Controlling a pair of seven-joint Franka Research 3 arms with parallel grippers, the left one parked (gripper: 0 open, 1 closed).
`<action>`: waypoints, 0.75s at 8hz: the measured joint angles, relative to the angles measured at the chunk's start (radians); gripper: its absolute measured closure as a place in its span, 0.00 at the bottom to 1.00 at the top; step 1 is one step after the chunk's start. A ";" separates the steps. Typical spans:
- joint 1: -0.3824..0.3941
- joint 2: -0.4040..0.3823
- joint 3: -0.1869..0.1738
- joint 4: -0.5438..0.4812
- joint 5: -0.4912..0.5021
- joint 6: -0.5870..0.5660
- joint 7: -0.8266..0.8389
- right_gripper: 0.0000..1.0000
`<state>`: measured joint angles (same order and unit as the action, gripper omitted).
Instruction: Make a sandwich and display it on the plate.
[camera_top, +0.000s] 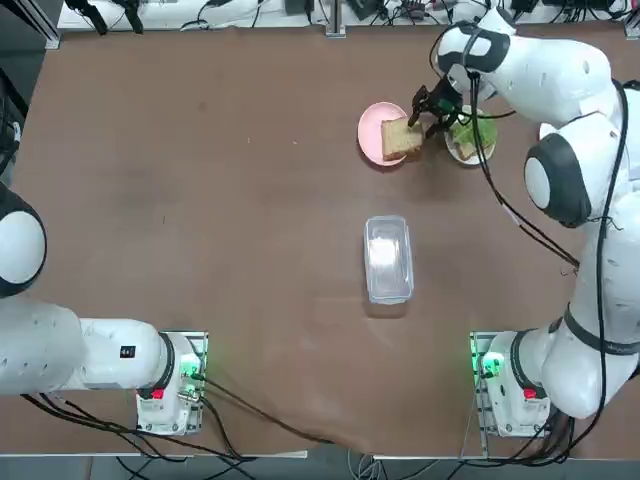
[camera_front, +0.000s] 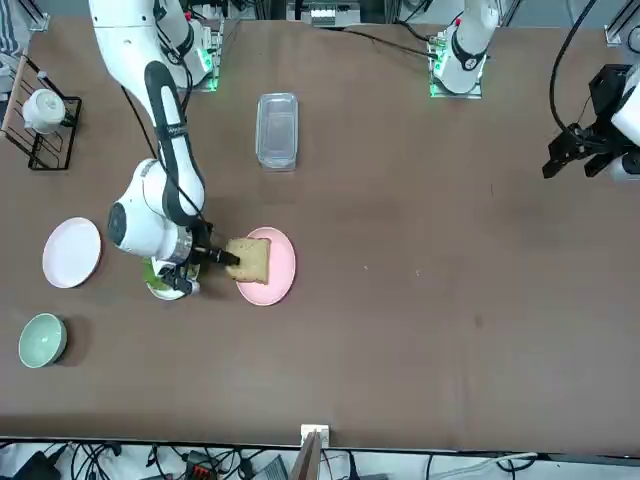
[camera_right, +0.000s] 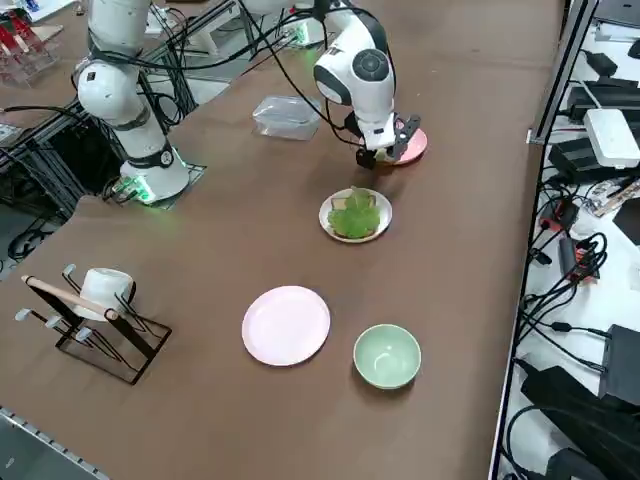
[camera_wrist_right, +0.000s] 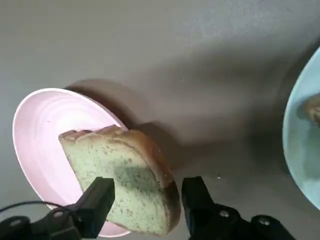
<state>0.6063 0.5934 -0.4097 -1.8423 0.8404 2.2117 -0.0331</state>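
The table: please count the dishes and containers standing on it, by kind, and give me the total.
Plates: 3 (pink round plate, white round plate, pale pinkish round plate)
Bowls: 1 (pale green round bowl)
Cups: 1 (white cup on the black wire rack)
Boxes: 1 (clear plastic lidded box)
Total: 6

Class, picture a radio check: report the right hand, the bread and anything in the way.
Right hand astride bread slice on pink plate, fingers not yet clamped. Lettuce waits on white plate alongside. No obstruction.
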 joint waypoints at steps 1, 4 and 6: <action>0.000 0.002 0.000 0.000 0.000 0.002 0.000 0.17; 0.000 0.006 0.000 0.000 0.000 0.002 0.000 0.22; 0.002 0.007 0.000 0.000 0.000 0.002 0.000 0.28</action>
<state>0.6086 0.6003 -0.4097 -1.8422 0.8407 2.2142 -0.0333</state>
